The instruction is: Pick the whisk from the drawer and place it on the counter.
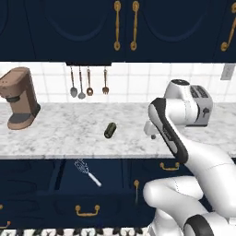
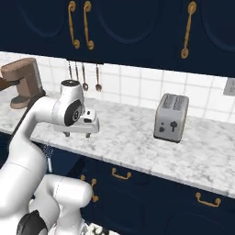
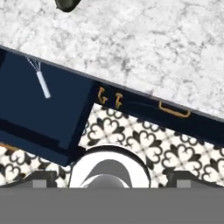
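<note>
Whisk (image 1: 87,172): lying in the open drawer (image 1: 69,203) (handle toward the front), untouched. Gripper (image 2: 78,134) is hovering over the counter (image 1: 64,133) edge, fingers' spread unreadable. Step: approaching; next, lowering into the drawer.

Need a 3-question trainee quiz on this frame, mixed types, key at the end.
1. True or false: the small silver-wire whisk with a white handle lies inside the open navy drawer.
2. What lies on the marble counter nearest the drawer: A) short dark green cylinder, B) silver toaster, C) brown coffee machine?
3. Fill in: the robot's hand hangs above the ____.

Key: 1 true. 2 A. 3 counter.
</note>
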Robot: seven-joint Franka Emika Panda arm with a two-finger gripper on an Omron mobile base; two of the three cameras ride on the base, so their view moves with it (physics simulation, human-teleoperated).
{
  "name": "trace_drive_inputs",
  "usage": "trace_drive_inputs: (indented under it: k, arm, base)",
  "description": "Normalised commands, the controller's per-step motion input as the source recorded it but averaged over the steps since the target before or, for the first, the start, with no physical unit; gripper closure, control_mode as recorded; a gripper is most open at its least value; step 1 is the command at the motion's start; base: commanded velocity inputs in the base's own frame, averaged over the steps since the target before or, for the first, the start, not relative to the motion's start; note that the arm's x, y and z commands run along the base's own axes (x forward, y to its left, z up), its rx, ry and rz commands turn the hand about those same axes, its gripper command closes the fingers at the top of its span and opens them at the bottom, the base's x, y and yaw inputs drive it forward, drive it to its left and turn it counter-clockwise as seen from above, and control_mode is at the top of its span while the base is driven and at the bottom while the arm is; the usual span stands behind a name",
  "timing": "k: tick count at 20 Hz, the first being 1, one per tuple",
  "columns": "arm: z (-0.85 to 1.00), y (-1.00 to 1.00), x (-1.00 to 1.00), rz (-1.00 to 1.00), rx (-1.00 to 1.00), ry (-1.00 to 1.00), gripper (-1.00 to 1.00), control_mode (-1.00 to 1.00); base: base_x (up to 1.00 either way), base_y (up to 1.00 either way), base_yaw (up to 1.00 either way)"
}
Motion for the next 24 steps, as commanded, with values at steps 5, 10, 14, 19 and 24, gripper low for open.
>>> trace_drive_inputs:
  k: [5,10,14,19,24]
  arm:
    - [0.00,0.00,0.00,0.00,0.00,0.00,-1.00,1.00]
    - [0.00,0.00,0.00,0.00,0.00,0.00,-1.00,1.00]
    - [0.00,0.00,0.00,0.00,0.00,0.00,-1.00,1.00]
    - [0.00,0.00,0.00,0.00,0.00,0.00,-1.00,1.00]
    - [0.00,0.00,0.00,0.00,0.00,0.00,-1.00,1.00]
  base:
    - [-0.09,-0.01,0.84]
    - [0.00,-0.15,0.90]
    - [-0.07,-0.39,0.88]
    - [-0.21,-0.81,0.58]
    - [-0.41,-0.80,0.20]
